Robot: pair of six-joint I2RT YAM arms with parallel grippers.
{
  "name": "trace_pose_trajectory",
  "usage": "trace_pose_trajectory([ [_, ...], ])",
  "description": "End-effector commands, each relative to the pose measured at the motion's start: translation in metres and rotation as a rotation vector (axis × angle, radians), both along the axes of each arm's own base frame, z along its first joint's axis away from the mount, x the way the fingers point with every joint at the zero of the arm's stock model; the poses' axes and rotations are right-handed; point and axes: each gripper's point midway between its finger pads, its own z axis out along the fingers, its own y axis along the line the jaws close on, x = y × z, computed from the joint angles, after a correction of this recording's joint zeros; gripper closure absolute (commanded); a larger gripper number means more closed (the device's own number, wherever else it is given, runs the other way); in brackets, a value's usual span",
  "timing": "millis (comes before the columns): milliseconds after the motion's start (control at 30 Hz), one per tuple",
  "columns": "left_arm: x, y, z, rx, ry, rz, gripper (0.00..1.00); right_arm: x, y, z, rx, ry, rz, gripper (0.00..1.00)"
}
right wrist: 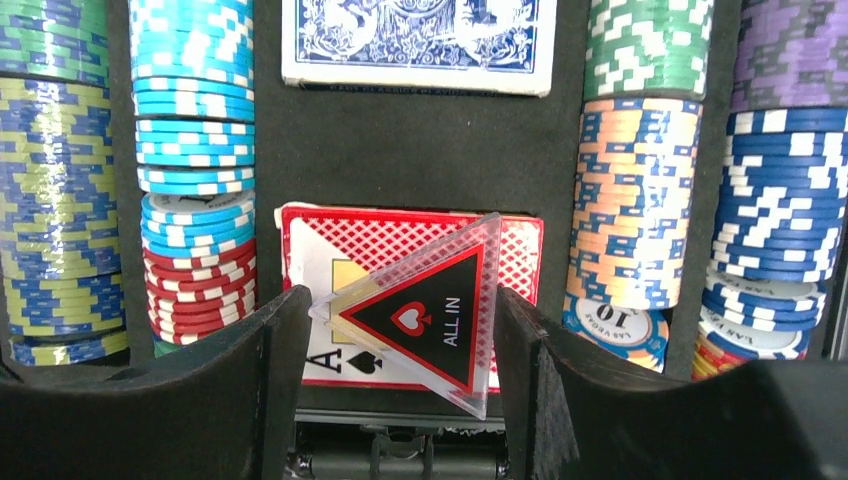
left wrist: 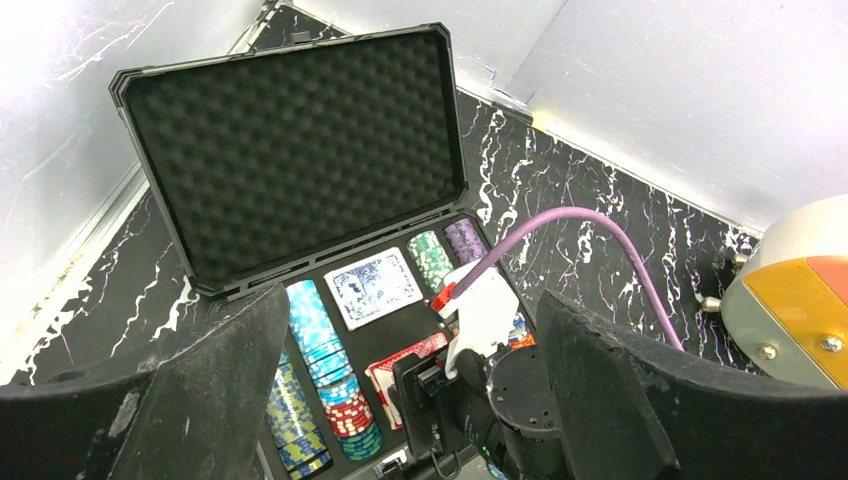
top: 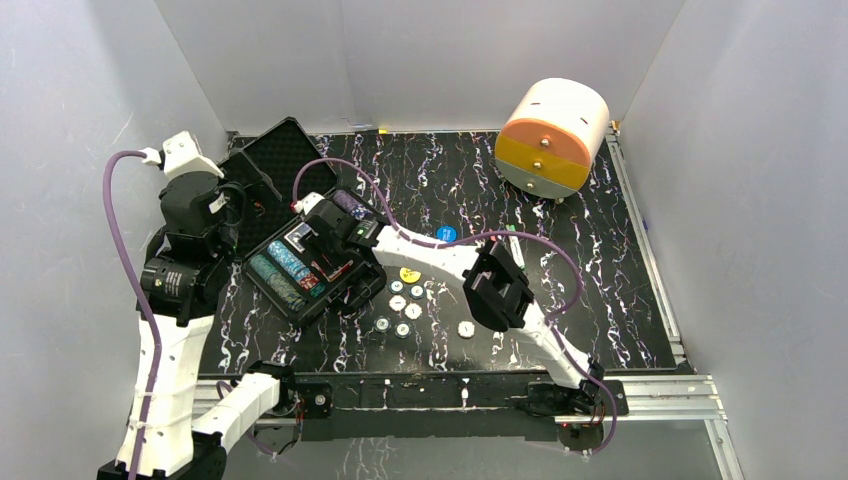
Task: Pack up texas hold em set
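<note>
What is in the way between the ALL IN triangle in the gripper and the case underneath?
Nothing visible blocks it. The right gripper holds the ALL IN triangle over the open case; below it lies only the red-backed deck in its slot, with chip stacks either side.

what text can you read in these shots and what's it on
"ALL IN": triangular token
"10": chip lying face up
"A": playing card under the token
Rim print on that chip and marks on the loose buttons: too small to read.
</note>
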Motion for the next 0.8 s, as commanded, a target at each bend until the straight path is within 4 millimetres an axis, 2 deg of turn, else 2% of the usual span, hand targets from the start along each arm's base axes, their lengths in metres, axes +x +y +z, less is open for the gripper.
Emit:
trace_pose_trajectory([
  [0,0.0,-0.002,-0.002,0.001,0.005,-0.012,0.07,0.011,0.011,-0.002,0.02,-0.037,0.014,0.37],
  [100,0.001,-0.006,-0.001,-0.003,0.002,-0.031,0.06,0.011,0.01,0.016,0.042,-0.015,-0.029,0.23],
  [167,0.002,-0.008,0.0,-0.004,-0.002,-0.045,0.06,0.008,0.011,0.042,0.093,-0.004,-0.05,0.12],
  [300,0.003,-0.011,0.005,-0.01,-0.014,-0.055,0.05,0.009,0.012,0.095,0.264,0.005,-0.079,0.07],
  [433,0.004,-0.014,0.008,-0.013,-0.021,-0.071,0.04,0.019,-0.008,0.127,0.329,-0.029,-0.145,0.07],
  [500,0.004,-0.017,0.007,-0.019,-0.02,-0.084,0.03,0.028,-0.031,0.139,0.34,-0.066,-0.22,0.09],
  [567,0.005,-0.021,0.003,-0.028,-0.012,-0.104,0.02,0.04,-0.06,0.136,0.331,-0.082,-0.31,0.11],
  [667,0.008,-0.032,-0.003,-0.049,-0.004,-0.156,0.02,0.064,-0.118,0.117,0.296,-0.06,-0.481,0.15],
  [767,0.011,-0.039,-0.01,-0.072,0.004,-0.186,0.02,0.077,-0.173,0.091,0.245,-0.034,-0.619,0.18],
])
